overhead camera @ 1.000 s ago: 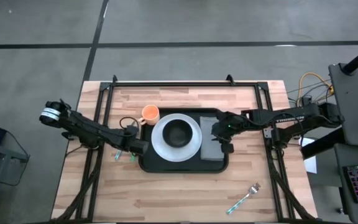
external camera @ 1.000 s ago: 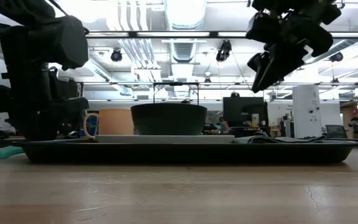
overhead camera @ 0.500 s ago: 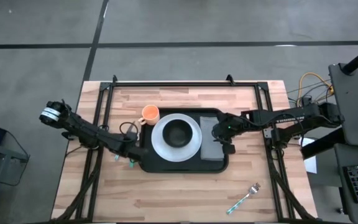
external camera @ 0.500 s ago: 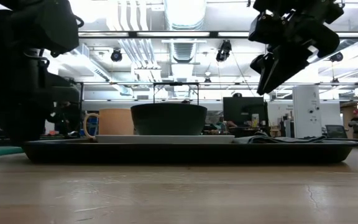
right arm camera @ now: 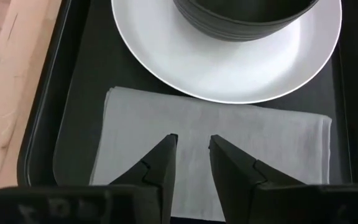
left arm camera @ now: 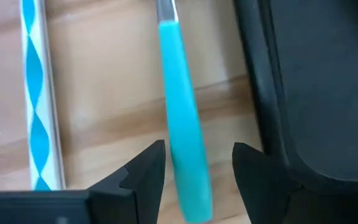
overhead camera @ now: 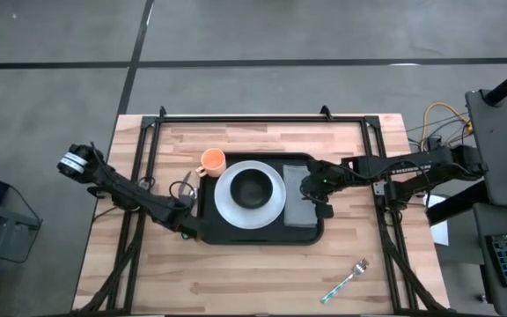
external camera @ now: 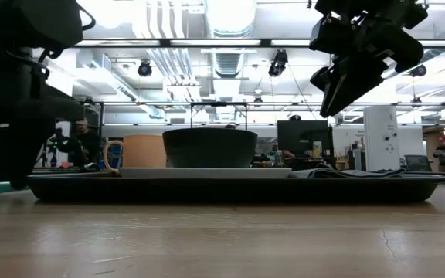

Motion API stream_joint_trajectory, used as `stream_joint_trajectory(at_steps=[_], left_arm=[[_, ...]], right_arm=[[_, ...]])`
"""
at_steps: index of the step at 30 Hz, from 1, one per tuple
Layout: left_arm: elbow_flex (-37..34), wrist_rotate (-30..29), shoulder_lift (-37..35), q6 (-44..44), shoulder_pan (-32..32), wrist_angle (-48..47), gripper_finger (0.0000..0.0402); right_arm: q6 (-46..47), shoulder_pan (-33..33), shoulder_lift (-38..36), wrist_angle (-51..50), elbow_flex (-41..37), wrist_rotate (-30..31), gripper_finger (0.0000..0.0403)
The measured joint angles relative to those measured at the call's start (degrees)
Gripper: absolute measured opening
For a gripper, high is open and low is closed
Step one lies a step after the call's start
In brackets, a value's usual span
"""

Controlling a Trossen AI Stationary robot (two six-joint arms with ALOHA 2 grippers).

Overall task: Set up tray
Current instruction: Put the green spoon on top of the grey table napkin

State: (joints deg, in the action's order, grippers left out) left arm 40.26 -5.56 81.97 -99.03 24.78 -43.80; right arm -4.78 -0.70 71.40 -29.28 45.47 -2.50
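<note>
left jaws (left arm camera: 194, 165) slid to the front, parted, beside tray (left arm camera: 328, 93).

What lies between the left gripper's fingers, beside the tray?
A teal utensil handle on bare wood, between the left gripper fingers, just off the tray rim; left wrist view.

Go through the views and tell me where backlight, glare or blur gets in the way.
Low view: bright ceiling lights backlight the scene, so the tray and bowl read as silhouettes. Left wrist view: close and soft, the teal handle blurred between the left gripper fingers. Right wrist view: even light on the plate and napkin. High view: flat, no glare.
</note>
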Motion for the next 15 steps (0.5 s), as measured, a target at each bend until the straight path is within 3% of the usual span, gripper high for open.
stream_joint_trajectory(at_steps=[6,9,12,15], left_arm=[[-0.08,3.87,3.25,-1.50,0.32,-0.28,0.0158],[0.15,4.26,4.63,0.49,0.34,-0.83,0.0123],[0.28,4.09,4.26,1.77,0.35,-1.49,0.0062],[0.71,3.44,3.01,2.78,0.41,-1.86,0.0058]], right_arm=[[-0.11,0.10,0.00,-0.05,-0.02,0.16,0.0088],[-0.10,0.10,-0.02,-0.13,-0.03,0.17,0.0088],[-0.12,0.10,-0.02,-0.22,-0.04,0.95,0.0088],[-0.13,0.10,-0.02,-0.57,-0.07,1.27,0.0088]])
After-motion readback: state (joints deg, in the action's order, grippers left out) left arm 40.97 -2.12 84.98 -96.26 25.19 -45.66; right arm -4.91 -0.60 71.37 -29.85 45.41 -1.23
